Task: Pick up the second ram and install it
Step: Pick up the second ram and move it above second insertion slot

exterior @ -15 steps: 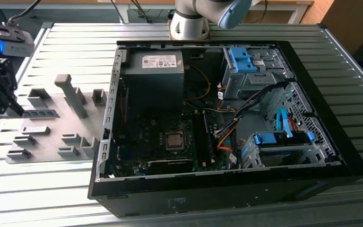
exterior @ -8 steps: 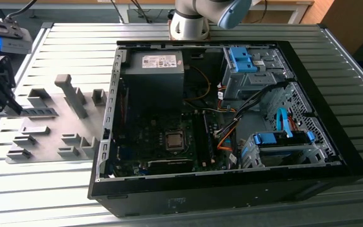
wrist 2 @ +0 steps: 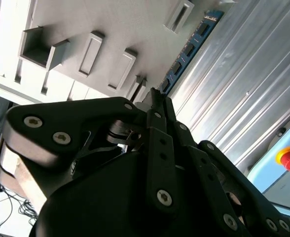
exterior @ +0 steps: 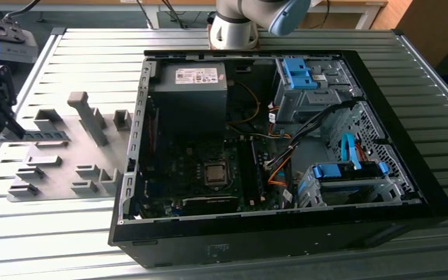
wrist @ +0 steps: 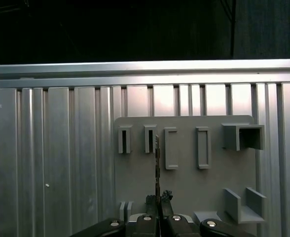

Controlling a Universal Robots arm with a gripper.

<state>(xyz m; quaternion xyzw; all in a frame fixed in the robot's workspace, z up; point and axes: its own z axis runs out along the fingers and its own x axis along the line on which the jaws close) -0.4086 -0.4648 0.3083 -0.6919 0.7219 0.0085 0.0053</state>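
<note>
Ram's axis: We are seeing the second ram (exterior: 44, 136) running level in the exterior view. One end is pointing toward the exterior view's right, at the open computer case (exterior: 410, 201), and its broad face is turning to that camera.
Ram's place: It is hanging at the exterior view's left, mid-height, over the grey fixture plate (exterior: 60, 175) and well apart from the motherboard (exterior: 185, 169). It is not touching the plate.
Exterior view's share: The case is lying open on the slatted metal table (exterior: 53, 233), with the fixture plate just beside it.
Second wrist view's share: The second ram (wrist 2: 187, 49) is showing its blue-green face and row of black chips, stretching away from the fingertips along the plate's edge. A red button (wrist 2: 289, 158) is sitting off to one side.
First wrist view's share: The second ram (wrist: 157, 163) is appearing edge-on, a thin dark line running straight out between the plate's slot blocks (wrist: 171, 148).
Gripper: The gripper (exterior: 12, 133) is pinching the ram near its middle, its fingers drawn in against the board.
</note>
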